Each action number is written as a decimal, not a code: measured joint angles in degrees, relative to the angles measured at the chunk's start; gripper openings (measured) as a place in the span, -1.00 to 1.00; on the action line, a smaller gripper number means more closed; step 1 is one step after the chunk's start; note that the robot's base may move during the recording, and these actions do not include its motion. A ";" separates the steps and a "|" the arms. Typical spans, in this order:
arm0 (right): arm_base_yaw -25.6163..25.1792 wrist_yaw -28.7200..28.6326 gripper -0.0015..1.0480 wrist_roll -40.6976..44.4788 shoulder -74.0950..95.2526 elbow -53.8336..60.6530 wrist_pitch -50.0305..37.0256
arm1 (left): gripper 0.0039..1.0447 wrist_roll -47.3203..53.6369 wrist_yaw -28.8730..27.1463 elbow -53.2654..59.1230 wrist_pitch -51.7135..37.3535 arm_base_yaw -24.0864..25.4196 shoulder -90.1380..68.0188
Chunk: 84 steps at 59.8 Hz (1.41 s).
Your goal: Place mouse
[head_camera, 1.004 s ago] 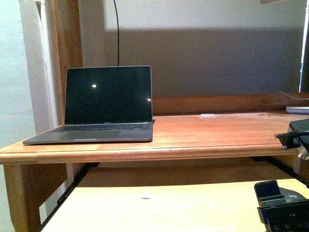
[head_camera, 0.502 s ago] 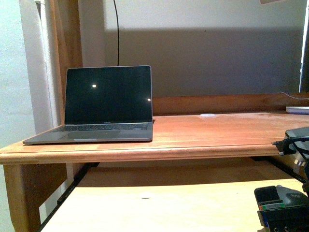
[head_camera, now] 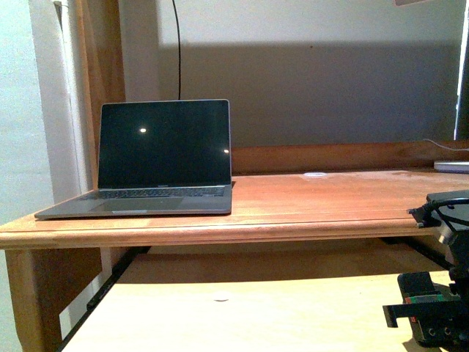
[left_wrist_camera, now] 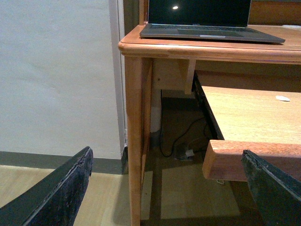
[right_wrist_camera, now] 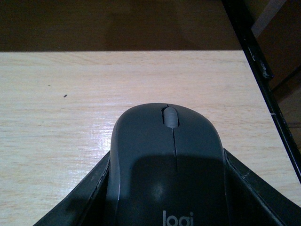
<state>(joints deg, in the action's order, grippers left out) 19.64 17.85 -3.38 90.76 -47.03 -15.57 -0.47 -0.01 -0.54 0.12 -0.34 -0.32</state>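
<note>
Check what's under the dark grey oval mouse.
Pale wooden shelf shows ahead of and beside the dark grey oval mouse. The mouse itself hides the patch directly beneath, so contact cannot be told.

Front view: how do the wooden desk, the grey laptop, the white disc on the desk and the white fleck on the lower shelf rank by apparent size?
1. Reddish-brown wooden desk
2. Open grey laptop
3. Small white disc and white fleck: both tiny, alike, at different distances, so unranked.
</note>
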 joint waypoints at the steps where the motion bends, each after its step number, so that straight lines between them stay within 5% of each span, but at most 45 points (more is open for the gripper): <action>1: 0.00 -0.24 0.10 -0.31 -0.50 -0.09 0.59 | 0.86 0.00 0.00 0.00 0.00 0.00 0.00; 24: 4.33 0.00 0.10 -3.41 -7.06 -15.43 9.49 | 0.86 -0.02 0.00 0.00 0.00 0.00 0.00; 39: 9.99 3.61 0.09 1.42 7.23 -34.16 12.52 | 0.86 -0.02 0.00 0.00 0.00 0.00 0.00; 55: 9.25 8.79 0.09 6.95 23.30 -50.88 15.52 | 0.86 0.00 0.00 0.00 0.00 0.00 0.00; 84: 11.50 9.64 0.09 6.23 35.80 -64.61 19.45 | 0.86 0.00 0.00 0.00 0.00 0.00 0.00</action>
<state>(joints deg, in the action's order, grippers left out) 31.14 27.49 2.85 126.56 -111.63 3.88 -0.47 -0.01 -0.54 0.12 -0.34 -0.32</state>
